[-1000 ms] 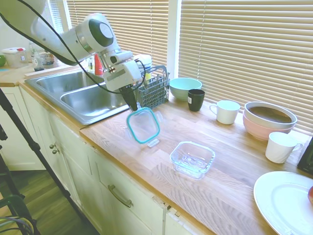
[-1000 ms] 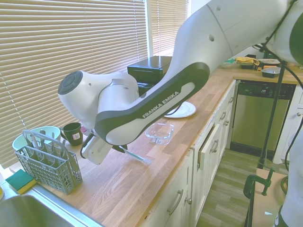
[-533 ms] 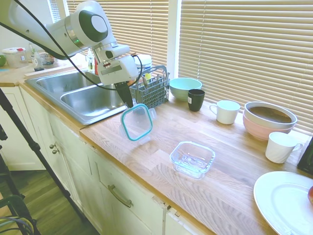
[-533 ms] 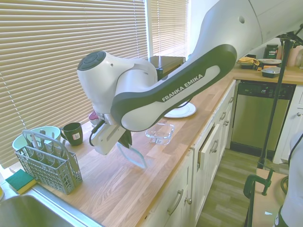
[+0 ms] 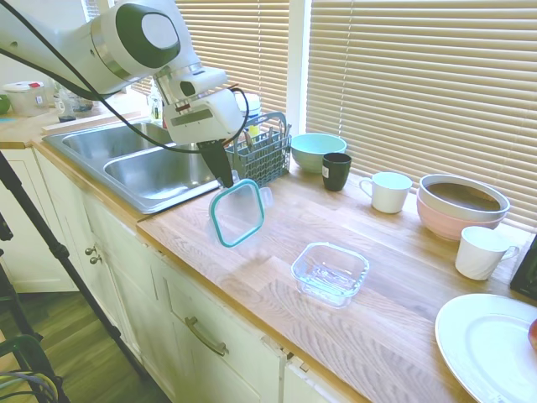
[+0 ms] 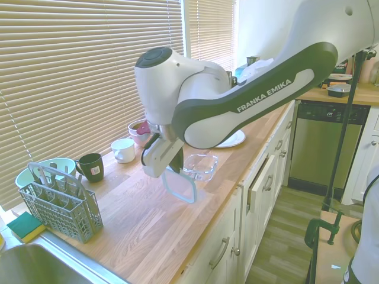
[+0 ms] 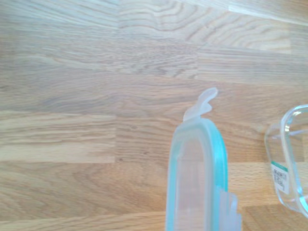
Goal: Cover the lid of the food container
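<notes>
Pinching the lid (image 5: 237,212) by its top edge, the tool (image 5: 226,177) holds it tilted above the tabletop (image 5: 252,269), well apart from the food container (image 5: 330,272) (light, thin, stiffish plastic, probably slippery, so an edge pinch beside a tab suits it).

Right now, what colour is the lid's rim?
Teal-blue around clear plastic; the lid shows it best in the wrist view.

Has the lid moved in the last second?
Yes. The lid, held in the claw, has risen off the counter and shifted slightly toward the glass container.
</notes>
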